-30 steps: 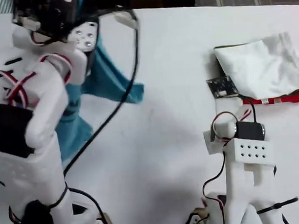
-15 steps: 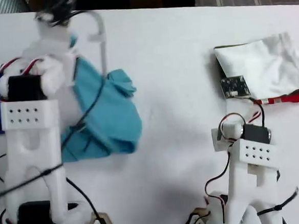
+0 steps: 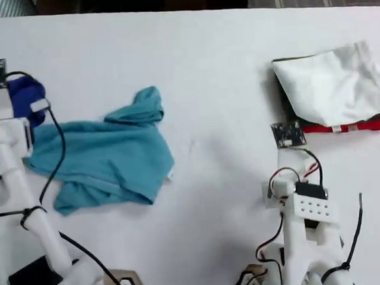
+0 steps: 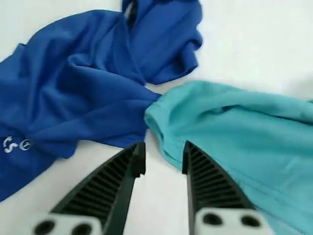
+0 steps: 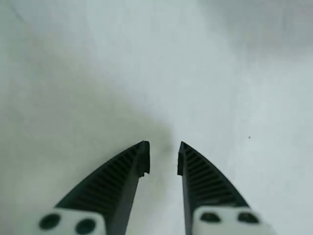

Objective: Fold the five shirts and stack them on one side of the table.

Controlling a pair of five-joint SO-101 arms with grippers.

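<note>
A teal shirt point(image 3: 106, 155) lies crumpled and spread on the left half of the table. A dark blue shirt point(image 3: 22, 94) is bunched at its far left end, touching it. In the left wrist view my left gripper point(image 4: 164, 157) hovers open just short of where the teal shirt point(image 4: 234, 127) meets the blue shirt point(image 4: 83, 93), with nothing between its fingers. At the right side sits a folded stack: a white shirt point(image 3: 332, 83) on top, a red one point(image 3: 355, 126) beneath, and a dark layer point(image 3: 280, 92) at its left edge. My right gripper point(image 5: 163, 159) is open over bare table.
The left arm point(image 3: 6, 175) stands at the table's left edge with its cable point(image 3: 57, 152) trailing over the teal shirt. The right arm point(image 3: 302, 206) stands at the front, just short of the stack. White table point(image 3: 218, 82) runs between the teal shirt and the stack.
The left arm swung from above the teal shirt out to the left edge. The teal shirt dropped from a hanging bunch and now lies spread on the table. The right arm drew back slightly.
</note>
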